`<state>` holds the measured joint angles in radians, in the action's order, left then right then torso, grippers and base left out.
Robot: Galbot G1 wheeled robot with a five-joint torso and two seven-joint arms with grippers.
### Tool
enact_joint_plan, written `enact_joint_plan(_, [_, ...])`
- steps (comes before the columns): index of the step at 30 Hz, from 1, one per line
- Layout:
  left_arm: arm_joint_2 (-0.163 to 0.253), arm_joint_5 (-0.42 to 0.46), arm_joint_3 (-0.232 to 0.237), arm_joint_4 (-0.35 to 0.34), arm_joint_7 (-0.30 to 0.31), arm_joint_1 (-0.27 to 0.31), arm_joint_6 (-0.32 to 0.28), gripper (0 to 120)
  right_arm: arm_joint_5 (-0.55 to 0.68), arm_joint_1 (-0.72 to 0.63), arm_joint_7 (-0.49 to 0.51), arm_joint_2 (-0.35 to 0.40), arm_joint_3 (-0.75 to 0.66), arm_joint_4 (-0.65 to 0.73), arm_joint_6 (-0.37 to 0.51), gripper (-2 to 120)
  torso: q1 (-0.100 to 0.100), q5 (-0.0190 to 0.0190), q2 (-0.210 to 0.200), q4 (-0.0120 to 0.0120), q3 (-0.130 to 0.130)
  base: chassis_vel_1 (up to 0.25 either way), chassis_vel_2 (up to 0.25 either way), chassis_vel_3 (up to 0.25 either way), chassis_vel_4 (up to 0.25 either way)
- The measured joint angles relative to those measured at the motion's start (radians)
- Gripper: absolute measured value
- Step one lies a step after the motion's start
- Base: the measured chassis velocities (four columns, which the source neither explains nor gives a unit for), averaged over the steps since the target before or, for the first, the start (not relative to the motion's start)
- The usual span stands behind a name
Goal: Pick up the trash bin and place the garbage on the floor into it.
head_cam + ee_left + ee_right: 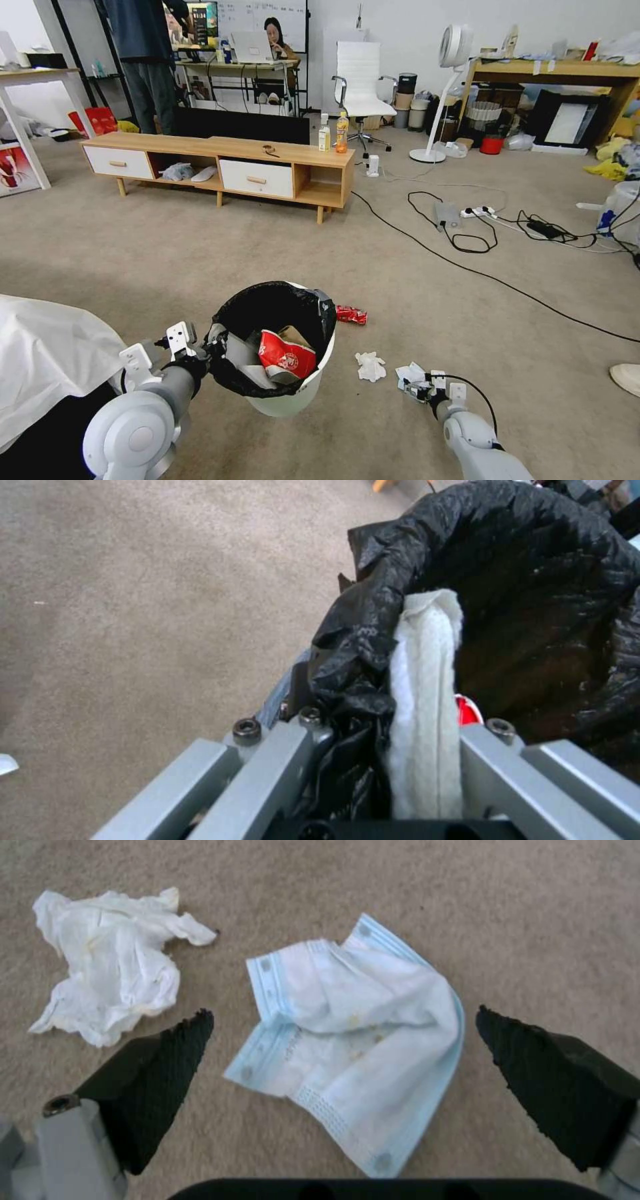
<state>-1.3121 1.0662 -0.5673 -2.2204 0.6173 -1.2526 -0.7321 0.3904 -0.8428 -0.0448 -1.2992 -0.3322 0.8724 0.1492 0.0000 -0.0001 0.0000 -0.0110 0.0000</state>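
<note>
Left gripper [212,352] clamped on trash bin [293,393] rim, red-white paper cup [287,357] inside. Right gripper [343,1032] spread wide over blue-edged face mask [353,1040], beside tissue wad [110,965] on carpet [400,267]. Cup's print unreadable.

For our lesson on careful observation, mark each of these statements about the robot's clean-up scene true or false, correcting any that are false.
1. The left claw grips the rim of the trash bin. True.
2. The right claw is shut on a tissue. False: its fingers stand open on either side of a blue-edged white wad on the floor.
3. The red-white paper cup lies in the bin. True.
4. The crushed red can is inside the bin. False: it lies on the carpet beside it.
</note>
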Motion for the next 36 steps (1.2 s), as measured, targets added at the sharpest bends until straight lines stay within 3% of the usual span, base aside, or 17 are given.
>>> enact_joint_plan(20, [-0.003, -0.013, 0.0, 0.003, -0.02, -0.015, 0.01, 7, -0.144, 0.089, -0.013, -0.04, -0.049, -0.186, -0.067, 98, 0.0, 0.0001, 0.0, 0.0, 0.0, 0.0, 0.0, 0.0, 0.0])
enact_joint_plan(26, [-0.007, -0.016, 0.004, 0.006, -0.02, -0.012, 0.01, 7, -0.153, 0.079, -0.017, -0.038, -0.05, -0.187, -0.059, 79, 0.0, 0.0002, 0.0, -0.0001, 0.0, 0.0, 0.0, 0.0, 0.0])
enact_joint_plan(28, [-0.008, -0.016, 0.005, 0.007, -0.02, -0.011, 0.011, 7, -0.156, 0.081, -0.02, -0.041, -0.049, -0.193, -0.057, 66, 0.0, 0.0001, 0.0, -0.0001, 0.0, 0.0, 0.0, 0.0, 0.0])
enact_joint_plan(33, [-0.009, -0.017, 0.006, 0.007, -0.02, -0.012, 0.011, 7, -0.164, 0.096, -0.024, -0.049, -0.05, -0.214, -0.057, 53, 0.0, 0.0, 0.0, 0.0, 0.0, 0.0, 0.0, 0.0, 0.0])
enact_joint_plan(34, [-0.008, -0.017, 0.004, 0.007, -0.023, -0.013, 0.013, 7, -0.17, 0.108, -0.028, -0.059, -0.053, -0.235, -0.059, 38, 0.0, 0.0, 0.0, 0.0001, 0.0, 0.0, 0.0, 0.0, 0.0])
enact_joint_plan(36, [-0.008, -0.017, 0.004, 0.007, -0.023, -0.013, 0.013, 7, -0.17, 0.108, -0.03, -0.061, -0.053, -0.239, -0.061, 33, 0.0, 0.0, 0.0, 0.0, 0.0, 0.0, 0.0, 0.0, 0.0])
